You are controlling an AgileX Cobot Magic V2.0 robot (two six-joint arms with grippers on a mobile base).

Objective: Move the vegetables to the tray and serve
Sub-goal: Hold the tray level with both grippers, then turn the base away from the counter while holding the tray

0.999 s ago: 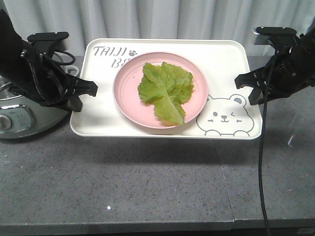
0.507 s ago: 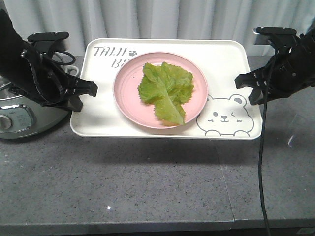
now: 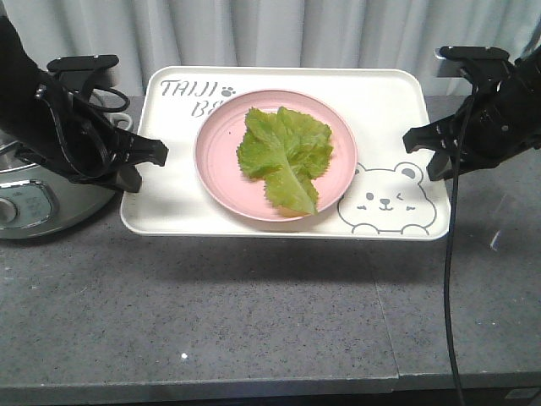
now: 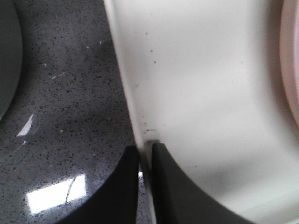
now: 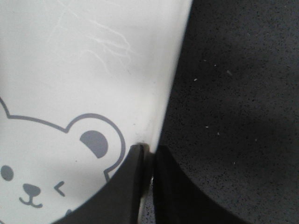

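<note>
Pale grey curtain [image 3: 296, 34] hangs in folds behind a dark speckled stone worktop [image 3: 254, 330]. A cream-white tray [image 3: 389, 110] with rounded corners lies crosswise in the middle of the front view, and a broad shadow falls on the worktop under its near edge.

Grey lettering at the tray's far left corner reads "TAIJI" [image 3: 188, 88], followed by a small paw mark. The second line starts with "B" and is then covered by the pink plate [image 3: 218, 165]. At the near right corner a winking bear [image 3: 387, 200] is drawn in grey outline. The right wrist view shows its ear, eye and mouth close up.

The lettuce leaf [image 3: 286, 152], bright green and crinkled with a pale rib, lies on the pink plate, which sits in the centre of the tray.

The left gripper [image 3: 145, 165] is clamped on the tray's left rim. In the left wrist view its two black fingers [image 4: 170, 186] pinch the thin edge between them. The right gripper [image 3: 423, 154] is likewise closed on the right rim beside the bear, one finger [image 5: 126, 186] on each face of the edge.

A silver-grey cooker [image 3: 34, 203] stands at the left behind the left arm; the marks on its panel are too small to read. A black cable [image 3: 447, 279] hangs down from the right arm.
</note>
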